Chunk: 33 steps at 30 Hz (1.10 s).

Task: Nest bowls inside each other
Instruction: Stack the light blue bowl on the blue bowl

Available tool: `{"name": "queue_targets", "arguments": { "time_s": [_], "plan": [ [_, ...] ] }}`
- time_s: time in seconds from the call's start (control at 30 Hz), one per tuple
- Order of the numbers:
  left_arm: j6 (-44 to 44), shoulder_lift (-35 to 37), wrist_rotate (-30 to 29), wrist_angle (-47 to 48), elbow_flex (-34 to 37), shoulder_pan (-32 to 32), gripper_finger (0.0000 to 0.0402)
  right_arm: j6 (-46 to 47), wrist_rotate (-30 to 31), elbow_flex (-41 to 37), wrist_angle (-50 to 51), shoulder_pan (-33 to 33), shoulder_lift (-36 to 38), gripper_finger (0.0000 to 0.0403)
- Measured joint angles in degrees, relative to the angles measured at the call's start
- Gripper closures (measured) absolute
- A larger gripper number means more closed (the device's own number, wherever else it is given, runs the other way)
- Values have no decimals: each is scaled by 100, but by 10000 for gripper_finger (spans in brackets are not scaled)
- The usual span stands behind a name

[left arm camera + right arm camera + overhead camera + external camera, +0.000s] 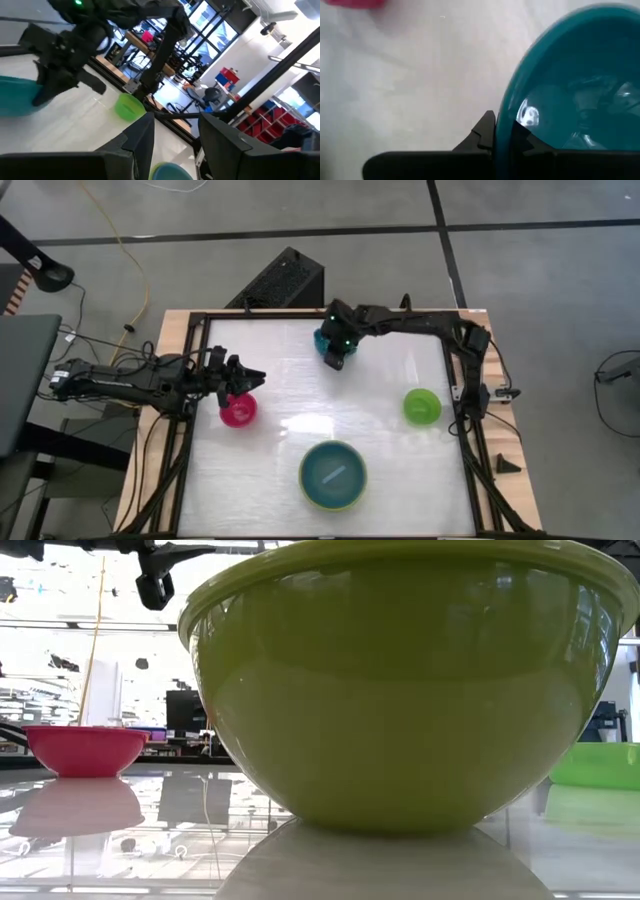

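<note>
High view: the right gripper (336, 358) grips the teal bowl (323, 342) at the far centre of the surface (290, 395); the left gripper (247, 377) waits above the magenta bowl (238, 411).

Right wrist view: fingers pinch the teal rim — grasp step.

Next move, by judgement: lift, carry to the olive-green bowl (333, 475) holding the light blue bowl (331, 470) — release centred.

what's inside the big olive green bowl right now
The light blue bowl sits nested inside the olive-green bowl, seen from above. The blue bowl covers the olive bowl's floor, so anything beneath it cannot be seen.
</note>
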<state>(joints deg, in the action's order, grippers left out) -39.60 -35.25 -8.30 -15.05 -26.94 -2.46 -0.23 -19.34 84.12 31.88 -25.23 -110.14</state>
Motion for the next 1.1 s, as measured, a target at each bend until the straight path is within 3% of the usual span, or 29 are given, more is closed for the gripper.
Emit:
{"name": "queue_targets", "arguments": {
  "time_s": [0.3, 0.63, 0.87, 1.1],
  "plan": [
    [235, 0, -84, -159, 0, 4, 260, 432, -106, -2, 453, 690, 1066, 370],
    [341, 0, -142, -187, 0, 7, 260, 1481, 15, -2, 440, 2312, 2025, 370],
    [359, -2, -142, -247, 0, 7, 260, 2556, 198, -2, 21, 3697, 2165, 370],
    [344, -2, -113, -247, 0, 7, 260, 3276, 346, 0, -774, 4709, 1718, 370]
  ]
}}
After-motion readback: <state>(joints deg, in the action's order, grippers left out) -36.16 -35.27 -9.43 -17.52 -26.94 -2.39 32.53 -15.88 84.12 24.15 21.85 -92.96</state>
